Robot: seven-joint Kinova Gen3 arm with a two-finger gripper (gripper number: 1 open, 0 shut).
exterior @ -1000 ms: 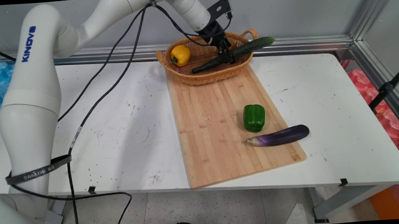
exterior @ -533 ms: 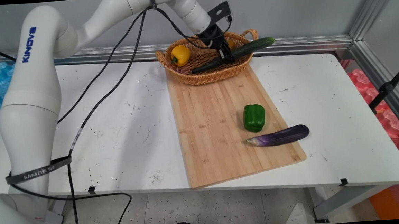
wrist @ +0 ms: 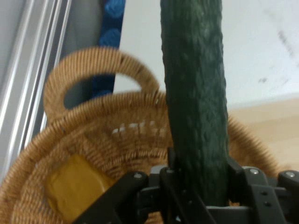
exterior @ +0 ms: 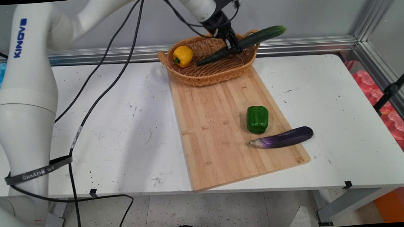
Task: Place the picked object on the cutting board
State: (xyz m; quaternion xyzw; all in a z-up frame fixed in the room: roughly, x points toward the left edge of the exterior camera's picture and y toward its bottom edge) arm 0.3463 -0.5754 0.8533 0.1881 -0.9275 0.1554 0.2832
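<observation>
One long dark-green cucumber (exterior: 243,44), clamped near its middle by the black two-finger end effector (exterior: 234,47), held tilted above the oval woven wicker basket (exterior: 200,77), its upper end past the right handle. One yellow bell pepper (exterior: 182,55) lies inside the basket. Basket stands on the far end of a pale wooden cutting board (exterior: 217,126), which carries one green bell pepper (exterior: 257,119) and one purple eggplant (exterior: 283,138); white worktop (exterior: 118,125) beneath.

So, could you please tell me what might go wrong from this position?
The gripper pinches the long cucumber at one narrow band with both ends overhanging, so it could pivot or slip. Its lower end hangs close above the wicker basket and might catch the rim or a handle.
</observation>
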